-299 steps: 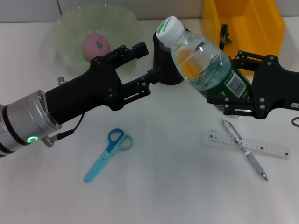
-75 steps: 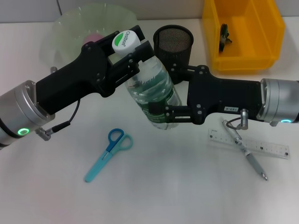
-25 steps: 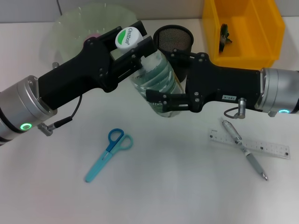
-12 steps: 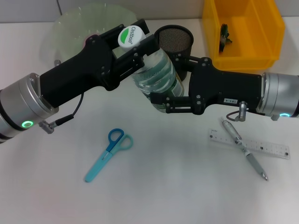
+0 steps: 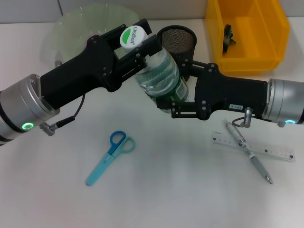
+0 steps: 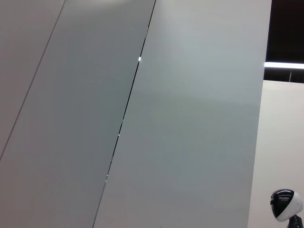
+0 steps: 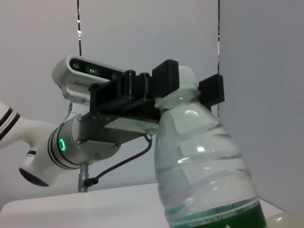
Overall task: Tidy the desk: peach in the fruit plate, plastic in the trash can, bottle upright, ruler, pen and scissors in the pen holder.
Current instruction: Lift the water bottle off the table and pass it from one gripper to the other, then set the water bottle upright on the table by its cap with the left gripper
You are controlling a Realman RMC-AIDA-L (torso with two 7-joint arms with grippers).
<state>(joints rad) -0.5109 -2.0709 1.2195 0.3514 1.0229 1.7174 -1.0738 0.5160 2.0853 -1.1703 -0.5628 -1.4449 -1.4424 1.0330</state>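
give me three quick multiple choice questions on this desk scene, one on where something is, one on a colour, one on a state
1. Where does the pen lie?
A. Across the ruler
B. In the pen holder
C. Beside the scissors

2. What colour is the bin at the back?
A. Blue
B. Yellow
C. Black

3. How is the bottle held?
A. Lying loose on the desk
B. By one gripper only
C. By both grippers, left gripper at the cap, right gripper at the body

Answers:
1 A, the pen crosses the clear ruler on the robot's right.
2 B, the bin is plainly yellow.
3 B, the left gripper holds the bottle by the cap and the right gripper is open.
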